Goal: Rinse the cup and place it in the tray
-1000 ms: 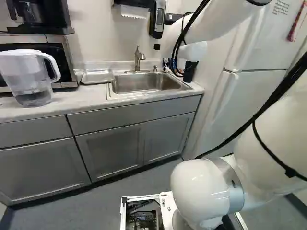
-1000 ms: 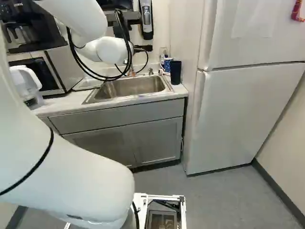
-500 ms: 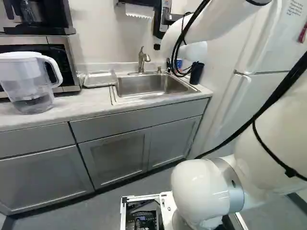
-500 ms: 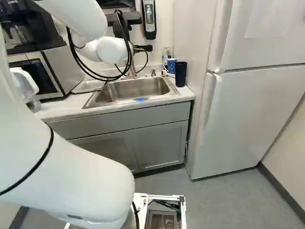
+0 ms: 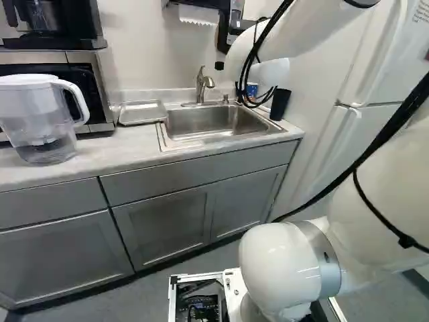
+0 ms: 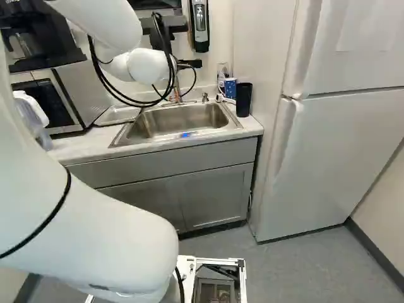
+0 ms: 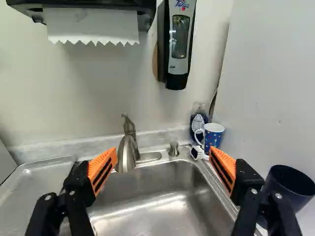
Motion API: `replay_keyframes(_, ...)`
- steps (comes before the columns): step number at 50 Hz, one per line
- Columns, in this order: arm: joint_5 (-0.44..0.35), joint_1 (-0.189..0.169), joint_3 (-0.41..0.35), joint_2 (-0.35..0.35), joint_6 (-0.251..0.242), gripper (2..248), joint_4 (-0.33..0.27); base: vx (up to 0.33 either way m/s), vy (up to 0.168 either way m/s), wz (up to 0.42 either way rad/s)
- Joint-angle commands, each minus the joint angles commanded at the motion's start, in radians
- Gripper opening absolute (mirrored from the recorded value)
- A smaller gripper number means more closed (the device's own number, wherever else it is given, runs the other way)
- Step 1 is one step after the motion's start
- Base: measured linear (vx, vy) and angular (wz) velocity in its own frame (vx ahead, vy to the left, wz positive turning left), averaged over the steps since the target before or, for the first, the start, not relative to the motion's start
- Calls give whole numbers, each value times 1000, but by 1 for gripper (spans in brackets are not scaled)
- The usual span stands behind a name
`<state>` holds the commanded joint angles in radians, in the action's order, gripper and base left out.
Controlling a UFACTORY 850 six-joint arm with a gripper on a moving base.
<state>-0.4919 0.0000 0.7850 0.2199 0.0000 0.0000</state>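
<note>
While the tool (image 7: 163, 167) is standing wide open, its fingers (image 7: 102, 169) are gripping nothing, and two candidates for the cup are sitting on the bench (image 5: 100, 151) beside the sink (image 5: 163, 137): a blue patterned mug (image 6: 230, 88) and a dark cup (image 6: 243, 99), both in the upper part of the right base view, right of its middle. The wording is leaving open which is meant, so a wrong pick is threatening. Their closeness is inviting a knock too: a finger reaching around one could be tipping the other, or the small bottle (image 7: 198, 125) behind the mug. Ahead, between the fingers, the faucet (image 5: 201, 84) is rising, so a careless approach could be striking it. Later, wetness could be causing a slip, or poor aim a landing on the rim of the tray (image 5: 142, 113), upper left in the left base view.

I am counting one sink, one faucet, one tray, one mug, one dark cup, one bottle, one pitcher (image 5: 40, 111) and one soap dispenser (image 7: 178, 44).
</note>
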Motion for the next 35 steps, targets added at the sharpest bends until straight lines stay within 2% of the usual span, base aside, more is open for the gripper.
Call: replay_keyframes(35,0,0,8,-9,0,247,0,7,4,-2)
